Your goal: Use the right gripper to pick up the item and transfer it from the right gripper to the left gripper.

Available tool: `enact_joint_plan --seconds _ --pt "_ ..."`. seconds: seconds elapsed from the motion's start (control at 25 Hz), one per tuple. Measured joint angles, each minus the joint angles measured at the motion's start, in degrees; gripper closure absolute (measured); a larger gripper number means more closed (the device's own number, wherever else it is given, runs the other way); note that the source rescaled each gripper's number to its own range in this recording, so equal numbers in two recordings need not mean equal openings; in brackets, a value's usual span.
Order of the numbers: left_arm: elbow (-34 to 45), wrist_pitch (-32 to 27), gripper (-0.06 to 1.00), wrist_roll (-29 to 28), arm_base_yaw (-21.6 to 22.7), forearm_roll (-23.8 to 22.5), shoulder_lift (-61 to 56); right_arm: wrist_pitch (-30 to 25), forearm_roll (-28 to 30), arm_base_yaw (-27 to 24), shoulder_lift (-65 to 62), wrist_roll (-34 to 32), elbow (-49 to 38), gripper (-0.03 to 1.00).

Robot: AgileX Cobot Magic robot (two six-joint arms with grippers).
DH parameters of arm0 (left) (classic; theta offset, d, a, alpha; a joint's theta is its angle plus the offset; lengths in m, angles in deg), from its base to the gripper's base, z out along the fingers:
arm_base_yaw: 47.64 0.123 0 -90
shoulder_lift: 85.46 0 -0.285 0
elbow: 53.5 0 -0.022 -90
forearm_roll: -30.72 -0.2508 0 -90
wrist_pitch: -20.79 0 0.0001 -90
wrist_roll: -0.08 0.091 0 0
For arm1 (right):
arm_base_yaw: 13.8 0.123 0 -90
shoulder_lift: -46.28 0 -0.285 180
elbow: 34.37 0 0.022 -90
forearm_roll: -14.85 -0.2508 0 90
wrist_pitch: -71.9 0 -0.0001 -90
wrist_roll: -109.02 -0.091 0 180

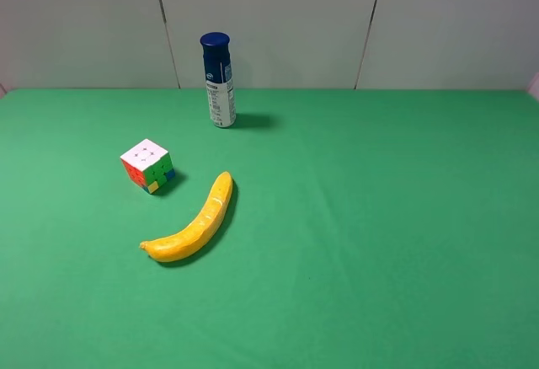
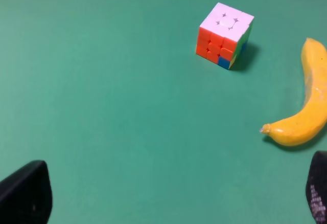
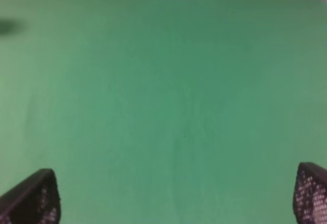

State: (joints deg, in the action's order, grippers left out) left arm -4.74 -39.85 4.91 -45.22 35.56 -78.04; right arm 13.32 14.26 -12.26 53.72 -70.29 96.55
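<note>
The puzzle cube (image 1: 147, 165) sits on the green table at the left of the exterior high view, white face up. It also shows in the left wrist view (image 2: 224, 35), with orange and blue squares on its side. Neither arm shows in the exterior high view. My left gripper (image 2: 173, 203) is open and empty, well short of the cube, with only its two black fingertips (image 2: 25, 196) in view. My right gripper (image 3: 176, 203) is open and empty over bare green cloth, with its black fingertips (image 3: 33, 201) wide apart.
A yellow banana (image 1: 195, 221) lies just right of the cube and also shows in the left wrist view (image 2: 305, 106). A blue-capped bottle (image 1: 219, 78) stands upright at the back of the green table (image 1: 379, 217). A grey wall runs behind the table.
</note>
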Motion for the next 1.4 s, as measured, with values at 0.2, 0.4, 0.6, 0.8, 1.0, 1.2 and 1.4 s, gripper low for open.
enact_joint_plan --seconds 0.2,0.4,0.6,0.8,1.0,1.2,1.4 --pt "0.0 0.0 -0.06 0.17 -0.67 0.23 -0.07 0.0 0.0 0.0 0.0 0.0 0.0 -0.03" --pt "0.0 0.0 -0.06 0.19 -2.88 0.05 -0.07 0.0 0.0 0.0 0.0 0.0 0.0 -0.03" --pt "0.0 0.0 -0.06 0.19 -3.02 -1.02 -0.07 0.11 0.0 0.0 0.0 0.0 0.0 -0.03" --pt "0.0 0.0 -0.06 -0.82 -3.02 -3.24 -0.07 0.11 0.0 0.0 0.0 0.0 0.0 -0.03" --pt "0.0 0.0 -0.06 -1.07 -3.02 -3.57 -0.07 0.11 0.0 0.0 0.0 0.0 0.0 -0.03" --pt "0.0 0.0 -0.06 -1.12 -3.02 -3.69 -0.07 0.11 0.0 0.0 0.0 0.0 0.0 -0.03" --pt "0.0 0.0 -0.06 -1.12 -3.02 -3.85 -0.07 0.11 0.0 0.0 0.0 0.0 0.0 -0.03"
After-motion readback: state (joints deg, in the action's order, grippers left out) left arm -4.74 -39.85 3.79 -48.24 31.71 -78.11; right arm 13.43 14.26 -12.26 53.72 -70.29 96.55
